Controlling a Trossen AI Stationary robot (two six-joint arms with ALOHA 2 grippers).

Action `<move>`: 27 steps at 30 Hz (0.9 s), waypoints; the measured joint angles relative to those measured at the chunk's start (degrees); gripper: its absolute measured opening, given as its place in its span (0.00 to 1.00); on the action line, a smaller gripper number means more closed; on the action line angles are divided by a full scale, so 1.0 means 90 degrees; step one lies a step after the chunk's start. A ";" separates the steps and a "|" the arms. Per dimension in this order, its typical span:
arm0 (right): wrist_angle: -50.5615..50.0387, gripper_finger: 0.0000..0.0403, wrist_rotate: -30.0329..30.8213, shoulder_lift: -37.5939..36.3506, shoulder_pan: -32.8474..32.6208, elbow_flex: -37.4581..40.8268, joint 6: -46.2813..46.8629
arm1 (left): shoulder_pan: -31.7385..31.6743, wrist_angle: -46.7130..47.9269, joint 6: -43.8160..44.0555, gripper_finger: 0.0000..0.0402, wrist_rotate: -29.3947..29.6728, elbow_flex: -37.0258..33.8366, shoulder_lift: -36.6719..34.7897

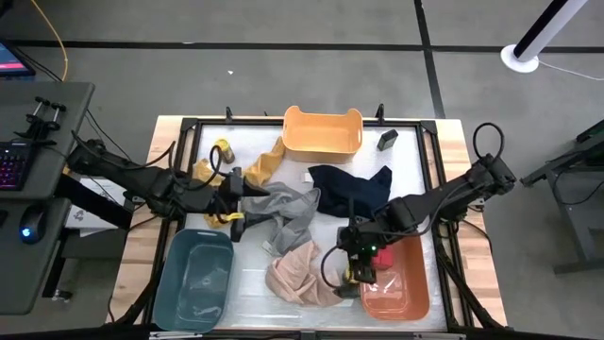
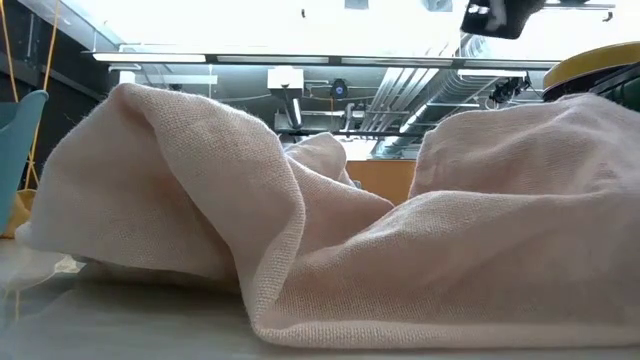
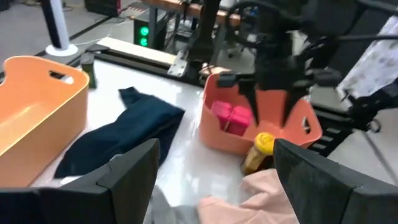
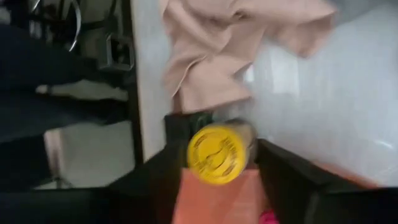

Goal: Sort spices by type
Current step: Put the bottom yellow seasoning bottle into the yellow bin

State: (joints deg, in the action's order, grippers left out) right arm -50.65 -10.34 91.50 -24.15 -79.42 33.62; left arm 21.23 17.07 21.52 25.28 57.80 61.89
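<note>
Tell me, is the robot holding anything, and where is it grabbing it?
The right gripper has nothing between its fingers; a yellow-lidded jar stands below them. The left gripper holds nothing.

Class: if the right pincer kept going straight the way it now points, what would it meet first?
The yellow-lidded jar sits below the right pincer's jaws, at the orange bin's rim. It would meet that first, then probably the bin; depth is hard to judge.

Three bins (image 1: 322, 133), scattered cloths (image 1: 300, 274) on the white table (image 1: 415, 170).
</note>
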 joint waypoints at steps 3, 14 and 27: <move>-0.0007 0.69 -0.0096 0.0001 -0.0138 0.0000 0.0106 | 0.0000 0.0199 -0.0003 0.74 0.0083 0.0000 0.0002; 0.0065 0.97 0.0184 0.0625 -0.0500 0.0000 -0.0746 | -0.0160 0.0503 -0.0117 0.74 0.0120 0.0002 0.0007; -0.0023 0.91 0.0654 0.1091 -0.0538 0.0000 -0.0756 | -0.0165 0.0535 -0.0082 0.74 0.0313 0.0002 0.0007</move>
State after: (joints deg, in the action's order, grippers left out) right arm -50.86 -4.45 101.32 -28.99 -79.42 26.81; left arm 19.75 21.89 20.78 28.10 57.82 61.95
